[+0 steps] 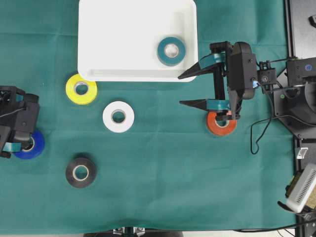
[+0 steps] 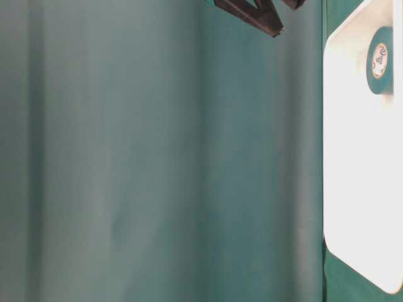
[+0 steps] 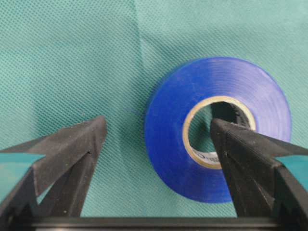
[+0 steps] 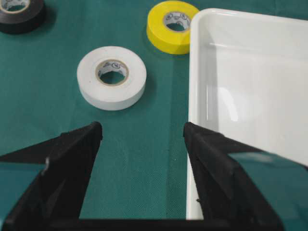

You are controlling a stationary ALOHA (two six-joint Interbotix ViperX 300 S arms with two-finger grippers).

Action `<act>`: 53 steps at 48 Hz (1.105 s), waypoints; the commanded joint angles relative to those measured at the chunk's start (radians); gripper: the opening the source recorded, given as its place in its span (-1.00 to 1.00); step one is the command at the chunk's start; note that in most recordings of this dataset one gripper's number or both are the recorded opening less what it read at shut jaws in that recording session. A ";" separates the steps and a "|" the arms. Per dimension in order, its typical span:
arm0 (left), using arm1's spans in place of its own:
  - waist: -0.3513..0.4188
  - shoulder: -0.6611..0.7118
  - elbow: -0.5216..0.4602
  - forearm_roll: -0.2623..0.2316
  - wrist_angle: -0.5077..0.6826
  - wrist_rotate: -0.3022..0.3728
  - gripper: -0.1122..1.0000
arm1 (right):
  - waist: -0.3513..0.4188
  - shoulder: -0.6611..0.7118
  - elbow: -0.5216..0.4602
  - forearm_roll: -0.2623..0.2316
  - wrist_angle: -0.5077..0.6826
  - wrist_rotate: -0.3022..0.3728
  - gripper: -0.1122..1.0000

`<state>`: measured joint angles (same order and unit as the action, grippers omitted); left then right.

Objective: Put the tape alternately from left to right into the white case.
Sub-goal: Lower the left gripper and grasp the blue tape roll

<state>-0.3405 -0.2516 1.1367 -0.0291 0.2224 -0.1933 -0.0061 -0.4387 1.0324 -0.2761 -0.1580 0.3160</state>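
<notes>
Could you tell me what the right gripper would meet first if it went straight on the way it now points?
Probably the white tape roll: the right gripper is open and empty, and that roll lies ahead, slightly off-centre; height unclear.

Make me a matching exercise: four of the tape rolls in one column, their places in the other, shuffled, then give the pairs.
Column one:
1. teal tape roll
2. blue tape roll
3. orange tape roll
4. yellow tape roll

Column two:
A. on the green cloth, partly under the right gripper
B. one finger of the left gripper in its core
C. inside the shallow white plastic case
D. on the cloth beside the case's corner

Pairs: 1-C, 2-B, 3-A, 4-D
</notes>
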 commanded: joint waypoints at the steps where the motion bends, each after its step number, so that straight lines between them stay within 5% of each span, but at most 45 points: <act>1: -0.005 -0.006 -0.020 0.000 -0.006 0.002 0.14 | 0.003 -0.005 -0.011 0.002 -0.009 0.003 0.50; 9: -0.002 -0.026 -0.025 0.000 -0.003 -0.002 -0.57 | 0.003 -0.005 -0.011 0.002 -0.009 0.003 0.50; 15: -0.005 -0.040 -0.020 0.000 0.000 -0.011 -0.86 | 0.003 -0.005 -0.011 0.002 -0.009 0.003 0.50; 53: -0.002 -0.129 -0.112 0.000 0.029 -0.009 -0.86 | 0.005 -0.005 -0.012 0.003 -0.009 0.003 0.50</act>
<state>-0.3421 -0.3467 1.0630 -0.0291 0.2470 -0.2025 -0.0046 -0.4387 1.0324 -0.2746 -0.1580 0.3175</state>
